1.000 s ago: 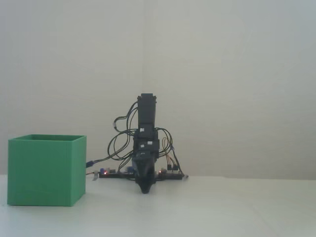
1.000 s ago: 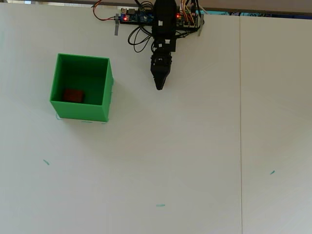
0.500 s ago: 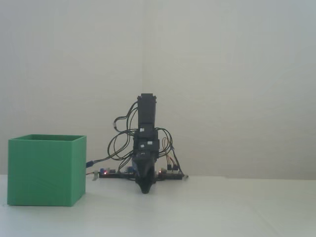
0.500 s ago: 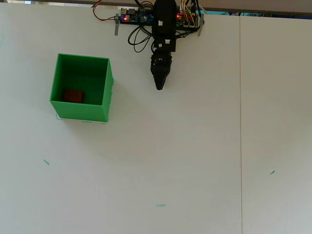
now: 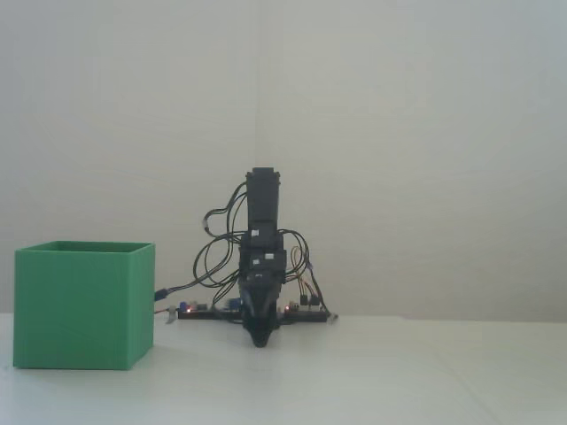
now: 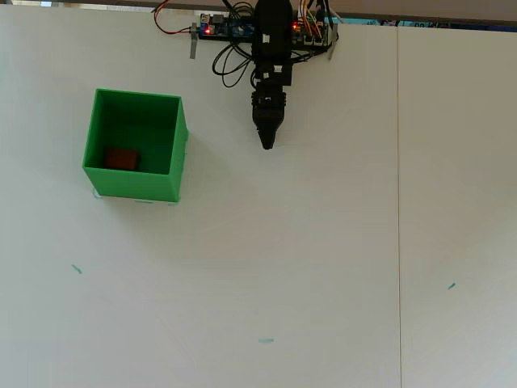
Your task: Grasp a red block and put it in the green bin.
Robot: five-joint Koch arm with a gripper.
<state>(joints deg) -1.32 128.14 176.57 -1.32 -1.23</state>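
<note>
The green bin [image 6: 174, 145] stands on the white table at the left in the overhead view and at the lower left in the fixed view [image 5: 84, 305]. The red block [image 6: 122, 158] lies on the bin's floor near its front left corner; the bin's wall hides it in the fixed view. My gripper [image 6: 266, 144] hangs low over the table in front of the arm's base, right of the bin and apart from it. Its jaws are together with nothing between them. In the fixed view the gripper [image 5: 260, 341] points down, its tip at the table.
The arm's base with its circuit boards and wires [image 6: 242, 31] sits at the table's far edge. A seam [image 6: 398, 202] runs down the table at the right. Small green marks [image 6: 76, 268] lie on the near half of the table.
</note>
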